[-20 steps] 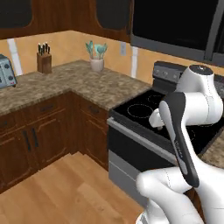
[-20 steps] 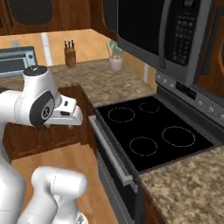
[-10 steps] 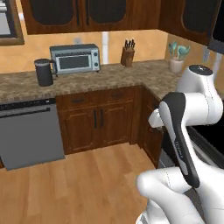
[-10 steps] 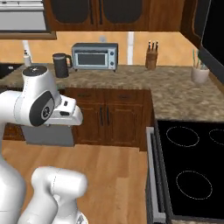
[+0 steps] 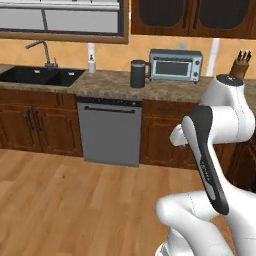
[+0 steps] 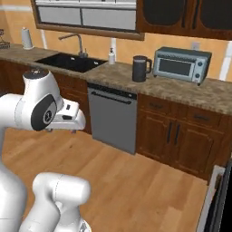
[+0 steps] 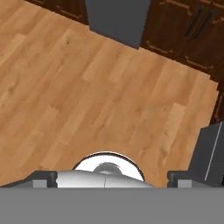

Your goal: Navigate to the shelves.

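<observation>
A: Kitchen, wood floor, granite counter along the back wall over dark lower cabinets. What have you got on your end?

B: I'm looking at the grey dishwasher under the counter, straight ahead in the left base view. Black sink to its left with a faucet behind it, soap bottle just beside the basin.

A: Shelves?

B: The shelves are not in view. Up on the wall above the sink is a window with a dark brown frame. In the right base view I see the same window at upper left, well apart from the arm. Pale grey-white panes sit in it.

A: Rest of the counter?

B: Dark jug right of the dishwasher line, toaster oven just beside it, knife block at the far right, partly behind the arm. Paper towel roll at the far left end. Upper cabinets with doors hang right of the window.

A: Pincer?

B: Gripper points down at bare floor, arm folded close to the base. I read the tips as spread wide with nothing between them, released
</observation>
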